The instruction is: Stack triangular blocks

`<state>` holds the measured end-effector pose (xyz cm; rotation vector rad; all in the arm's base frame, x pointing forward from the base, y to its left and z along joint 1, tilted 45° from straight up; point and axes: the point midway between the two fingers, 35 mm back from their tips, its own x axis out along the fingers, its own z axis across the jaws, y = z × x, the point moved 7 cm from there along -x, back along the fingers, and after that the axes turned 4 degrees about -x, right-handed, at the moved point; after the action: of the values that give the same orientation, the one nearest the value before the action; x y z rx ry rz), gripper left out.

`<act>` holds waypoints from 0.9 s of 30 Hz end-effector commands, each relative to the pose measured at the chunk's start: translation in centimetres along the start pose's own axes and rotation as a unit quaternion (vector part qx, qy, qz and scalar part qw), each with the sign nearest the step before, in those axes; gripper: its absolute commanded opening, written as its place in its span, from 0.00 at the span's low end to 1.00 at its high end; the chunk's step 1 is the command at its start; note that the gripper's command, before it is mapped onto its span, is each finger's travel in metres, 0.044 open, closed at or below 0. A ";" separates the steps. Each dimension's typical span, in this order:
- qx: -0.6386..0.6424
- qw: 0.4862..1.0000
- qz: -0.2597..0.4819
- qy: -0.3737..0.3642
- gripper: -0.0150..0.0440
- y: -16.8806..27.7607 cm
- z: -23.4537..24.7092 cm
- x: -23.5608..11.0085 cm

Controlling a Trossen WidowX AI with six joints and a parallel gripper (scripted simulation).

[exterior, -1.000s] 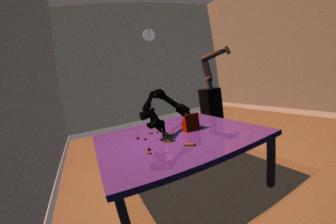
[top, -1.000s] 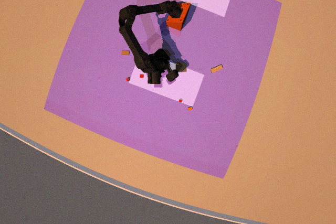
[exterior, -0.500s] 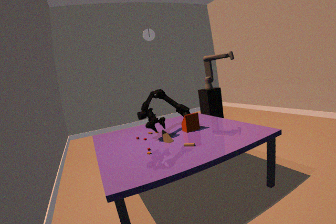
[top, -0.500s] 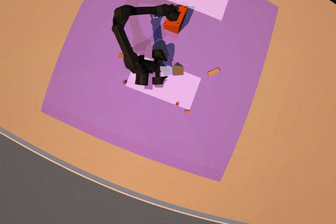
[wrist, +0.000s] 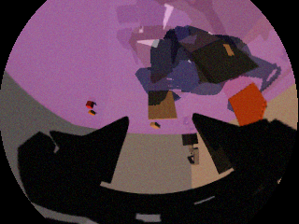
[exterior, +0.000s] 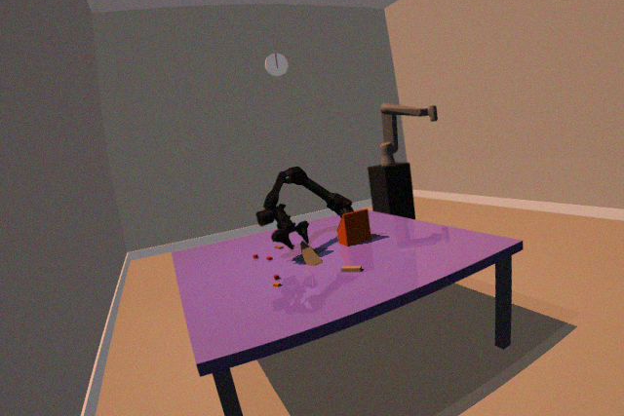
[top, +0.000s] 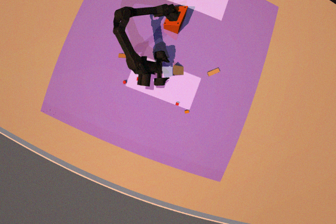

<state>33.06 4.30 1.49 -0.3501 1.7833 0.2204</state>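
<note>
A tan triangular block (top: 178, 70) (exterior: 310, 255) (wrist: 163, 105) stands on the purple table (top: 89, 99) (exterior: 412, 260) near its middle, one point upward. A pale grey-blue patch (top: 166, 71) lies against its left side; I cannot tell whether that is the second triangular block. My gripper (top: 163, 70) (exterior: 292, 235) (wrist: 161, 118) is open and empty. It hangs low just left of the tan block, with the fingers to either side of the pale patch. In the wrist view the tan block lies just beyond the fingertips.
The arm's orange base box (top: 173, 23) (exterior: 354, 227) (wrist: 249, 103) stands at the back. A flat orange bar (top: 213, 71) (exterior: 351, 268) lies right of the block, and another (top: 122, 55) lies to the left. Small red and orange cubes (top: 177, 103) (top: 124, 81) are scattered in front.
</note>
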 end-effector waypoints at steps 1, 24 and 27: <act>0.000 1.000 0.003 0.007 1.00 0.1 -0.1 1.0; 0.000 1.000 0.003 0.007 1.00 0.1 -0.1 4.8; 0.000 1.000 0.003 0.007 1.00 0.1 -0.2 5.3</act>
<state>32.15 3.81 -2.83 -0.3433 1.7843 0.2164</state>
